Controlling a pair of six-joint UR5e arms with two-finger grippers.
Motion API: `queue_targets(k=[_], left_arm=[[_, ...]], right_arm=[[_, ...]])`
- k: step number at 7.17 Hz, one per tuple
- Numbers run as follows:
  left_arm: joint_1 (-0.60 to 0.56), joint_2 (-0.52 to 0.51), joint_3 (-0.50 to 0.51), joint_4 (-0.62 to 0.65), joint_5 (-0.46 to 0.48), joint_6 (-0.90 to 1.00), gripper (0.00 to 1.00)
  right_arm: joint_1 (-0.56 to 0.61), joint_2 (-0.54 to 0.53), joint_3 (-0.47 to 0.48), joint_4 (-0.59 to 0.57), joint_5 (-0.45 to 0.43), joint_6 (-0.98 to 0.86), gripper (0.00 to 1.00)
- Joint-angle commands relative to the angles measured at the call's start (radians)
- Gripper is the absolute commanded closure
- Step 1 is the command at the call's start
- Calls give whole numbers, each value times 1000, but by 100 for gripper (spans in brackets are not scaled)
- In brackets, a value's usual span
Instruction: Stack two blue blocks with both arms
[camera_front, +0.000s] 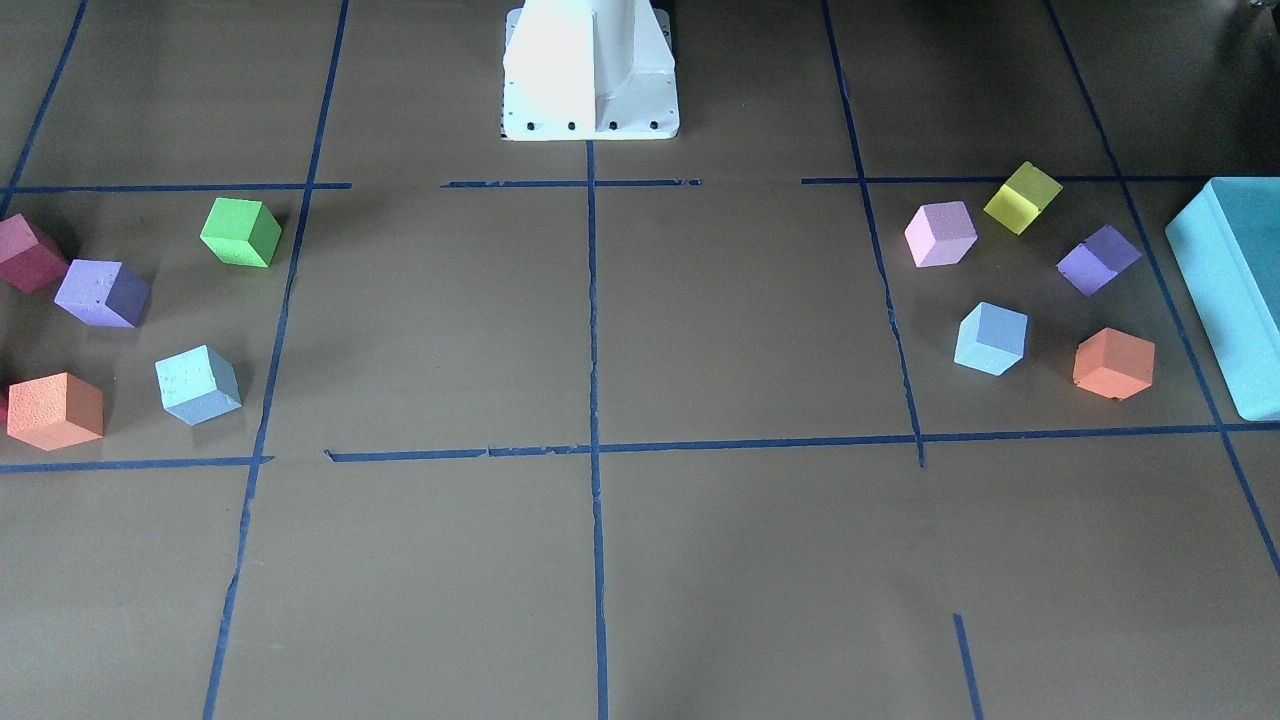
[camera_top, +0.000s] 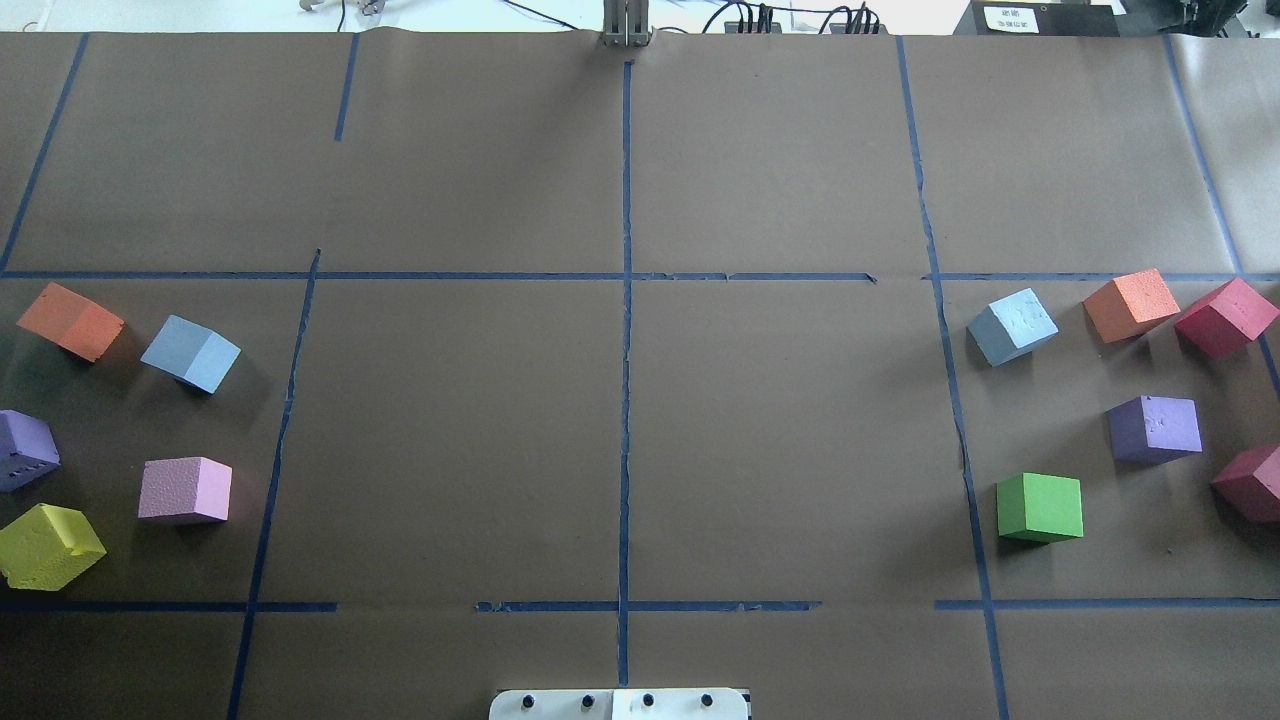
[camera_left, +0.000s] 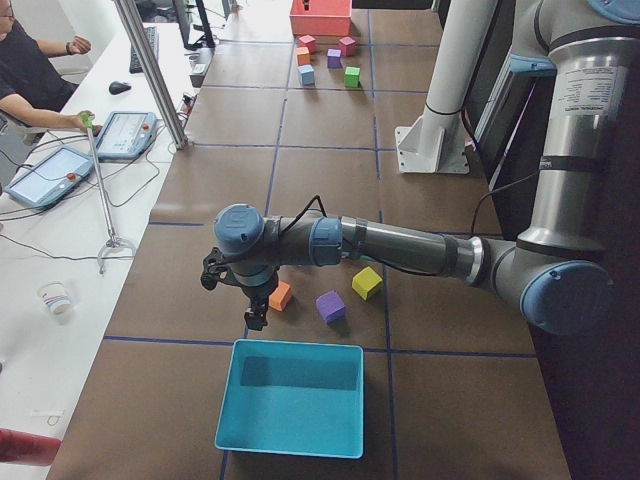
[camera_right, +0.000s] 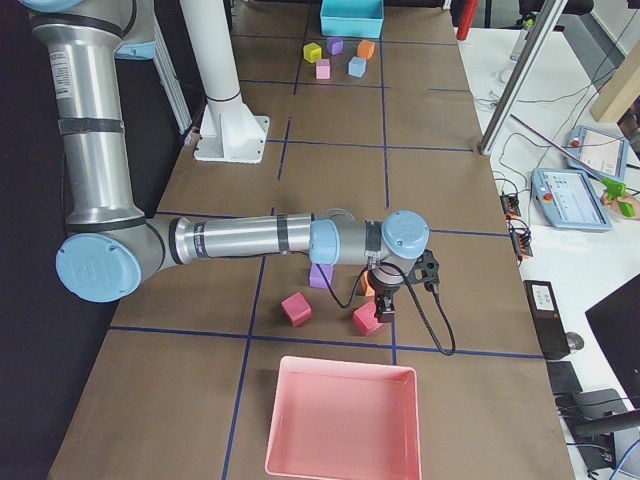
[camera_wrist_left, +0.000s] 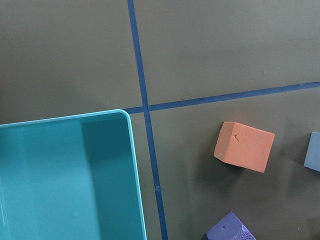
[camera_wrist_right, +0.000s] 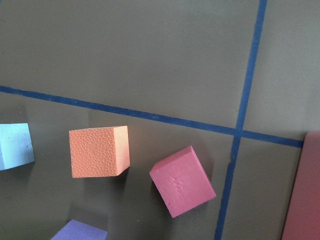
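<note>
One pale blue block (camera_top: 190, 353) lies in the cube cluster on my left side; it also shows in the front view (camera_front: 991, 339) and at the right edge of the left wrist view (camera_wrist_left: 312, 151). The other blue block (camera_top: 1012, 326) lies in the cluster on my right side, also in the front view (camera_front: 198, 385) and the right wrist view (camera_wrist_right: 15, 145). The two stand far apart on the table. My left gripper (camera_left: 256, 318) hovers by an orange cube near the teal box. My right gripper (camera_right: 381, 316) hovers over the red cubes. Whether either is open I cannot tell.
A teal box (camera_left: 290, 400) stands at my left table end and a pink tray (camera_right: 340, 420) at my right end. Orange, purple, pink, yellow, green and red cubes surround the blue blocks. The white pedestal base (camera_front: 590, 70) stands at the table's middle edge.
</note>
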Motion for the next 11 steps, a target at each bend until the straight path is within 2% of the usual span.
queue_targets(k=[1, 3, 4, 5, 7, 11], left_arm=[[-1, 2, -12, 1, -1, -1, 0], [0, 1, -14, -8, -1, 3, 0], [0, 2, -14, -31, -1, -3, 0], [0, 2, -14, -31, -1, -4, 0], [0, 2, -12, -31, -1, -4, 0], [0, 2, -12, -31, -1, -4, 0]], right_arm=[[-127, 2, 17, 154, 0, 233, 0], [-238, 41, 20, 331, -23, 494, 1], [-289, 77, 29, 343, -90, 557, 1], [-364, 83, 55, 344, -164, 559, 2], [-451, 91, 61, 344, -230, 570, 2], [-533, 86, 49, 344, -293, 570, 2]])
